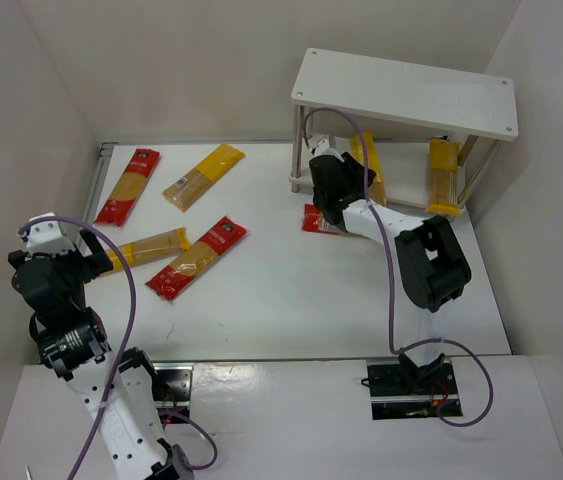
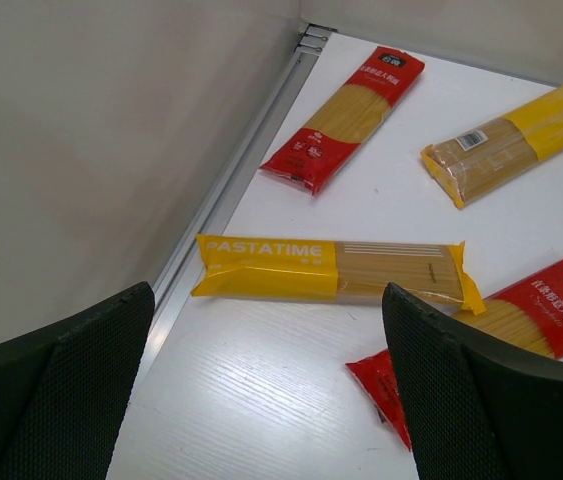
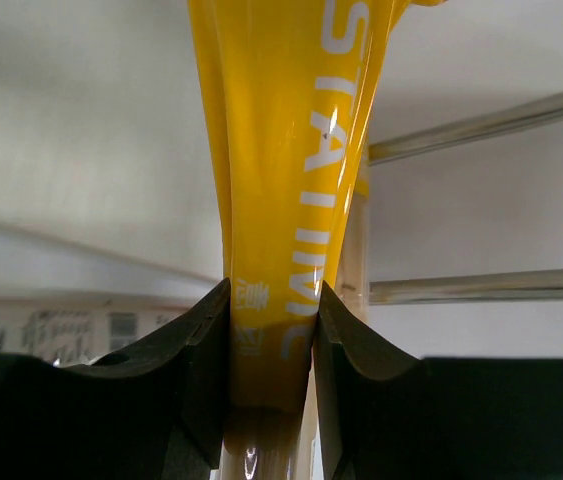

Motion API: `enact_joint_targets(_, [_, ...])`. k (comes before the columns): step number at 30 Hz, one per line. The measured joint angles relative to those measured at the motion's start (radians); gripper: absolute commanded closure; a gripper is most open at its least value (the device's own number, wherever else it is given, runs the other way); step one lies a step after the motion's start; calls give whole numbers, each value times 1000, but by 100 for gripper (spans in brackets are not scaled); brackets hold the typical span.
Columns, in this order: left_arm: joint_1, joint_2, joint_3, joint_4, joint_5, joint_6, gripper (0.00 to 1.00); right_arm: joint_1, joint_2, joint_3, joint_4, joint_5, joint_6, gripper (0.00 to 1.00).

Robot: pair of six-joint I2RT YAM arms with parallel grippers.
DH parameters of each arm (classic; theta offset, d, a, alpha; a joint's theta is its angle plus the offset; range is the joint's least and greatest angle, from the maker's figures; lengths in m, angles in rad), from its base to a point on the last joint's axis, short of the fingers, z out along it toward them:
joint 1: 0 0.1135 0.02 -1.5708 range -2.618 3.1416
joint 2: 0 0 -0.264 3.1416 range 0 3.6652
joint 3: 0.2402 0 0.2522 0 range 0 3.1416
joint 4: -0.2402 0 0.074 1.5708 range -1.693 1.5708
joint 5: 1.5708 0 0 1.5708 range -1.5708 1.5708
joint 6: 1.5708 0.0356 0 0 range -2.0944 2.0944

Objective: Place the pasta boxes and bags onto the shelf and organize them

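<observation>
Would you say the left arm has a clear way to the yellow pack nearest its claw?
Probably yes: the left claw is open, and the yellow pack lies flat just ahead, nothing on it, though the side wall is close.

White two-tier shelf (image 1: 406, 95) stands at the bench's far right corner, with a held yellow pack (image 1: 369, 165) and a loose yellow pack (image 1: 443, 175) under its top. Toward the left edge, red packs (image 1: 128, 185) (image 1: 196, 257) and yellow packs (image 1: 203, 176) (image 1: 151, 247) lie flat.

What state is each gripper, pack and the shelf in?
Left gripper: jaws open, empty.
Right gripper: jaws shut on held yellow pack.
Shelf: upright, top tier bare.
Shelved yellow pack: lying under top tier.
Far red pack, far yellow pack, PASTATIME pack, near red pack: flat on table.
Red pack by shelf: flat, partly hidden.
</observation>
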Motion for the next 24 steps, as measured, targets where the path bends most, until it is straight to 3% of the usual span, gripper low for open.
enact_joint_targets(12, [0,-1,-1,-1,2,1,0,-114,126,-27,299,42,-236,100])
enact_joint_targets(24, [0,-1,-1,-1,2,1,0,-194,235,8,448,65,-380,100])
